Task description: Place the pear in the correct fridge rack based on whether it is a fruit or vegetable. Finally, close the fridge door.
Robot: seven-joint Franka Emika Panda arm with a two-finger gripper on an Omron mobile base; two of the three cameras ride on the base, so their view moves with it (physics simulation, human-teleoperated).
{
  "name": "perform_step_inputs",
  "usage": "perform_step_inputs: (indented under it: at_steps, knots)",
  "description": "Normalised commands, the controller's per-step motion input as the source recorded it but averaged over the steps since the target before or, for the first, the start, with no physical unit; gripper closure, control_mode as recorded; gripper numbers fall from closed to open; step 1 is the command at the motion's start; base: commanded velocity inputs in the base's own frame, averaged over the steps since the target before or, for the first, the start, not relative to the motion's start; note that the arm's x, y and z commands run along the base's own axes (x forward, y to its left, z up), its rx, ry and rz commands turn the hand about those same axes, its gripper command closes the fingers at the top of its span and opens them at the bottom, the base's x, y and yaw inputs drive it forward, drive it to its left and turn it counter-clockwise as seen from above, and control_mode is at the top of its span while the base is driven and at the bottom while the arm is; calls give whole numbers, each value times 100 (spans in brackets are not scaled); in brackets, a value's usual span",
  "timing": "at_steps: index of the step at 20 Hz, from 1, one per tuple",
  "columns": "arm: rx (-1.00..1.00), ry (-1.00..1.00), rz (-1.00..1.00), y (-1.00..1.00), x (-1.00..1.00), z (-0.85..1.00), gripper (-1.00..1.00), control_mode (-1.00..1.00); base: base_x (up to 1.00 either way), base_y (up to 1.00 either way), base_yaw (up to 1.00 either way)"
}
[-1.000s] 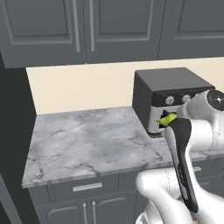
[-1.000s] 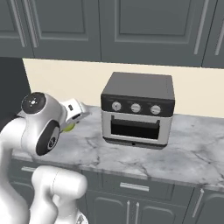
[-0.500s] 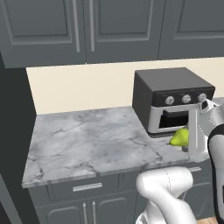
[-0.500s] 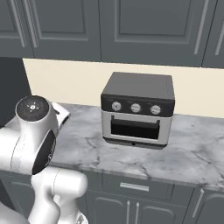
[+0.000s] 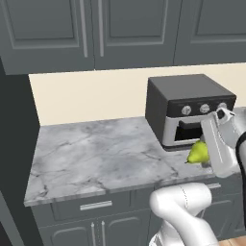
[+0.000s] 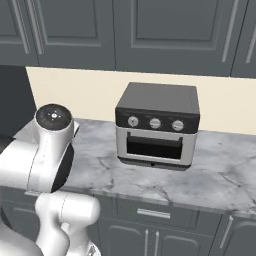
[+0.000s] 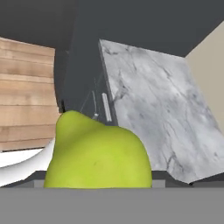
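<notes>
Pear [image 5: 198,153] gripped in hand [image 5: 207,158], narrow stem end pointing away from hand, beside toaster oven [image 5: 187,109]

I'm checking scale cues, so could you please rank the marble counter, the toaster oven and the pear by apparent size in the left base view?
1. marble counter
2. toaster oven
3. pear, held nearer the camera

Yellow-green pear [image 5: 198,152], grey-veined marble counter [image 5: 101,158]
</notes>
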Motion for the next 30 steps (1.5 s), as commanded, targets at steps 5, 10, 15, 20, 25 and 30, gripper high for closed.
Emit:
perform_step_inputs:
  at_steps: [5,10,15,20,25,30]
  knots:
    - [0,0,-19,1,72,-1,100,-100,0,0,0]
    - [0,0,-23,3,50,-4,100,-100,0,0,0]
    - [0,0,-14,22,33,0,100,-100,0,0,0]
    - [0,0,-2,2,6,0,100,100,-12,0,0]
    - [0,0,0,0,0,0,100,100,-81,-1,14]
    - [0,0,0,0,0,0,100,100,-94,-16,24]
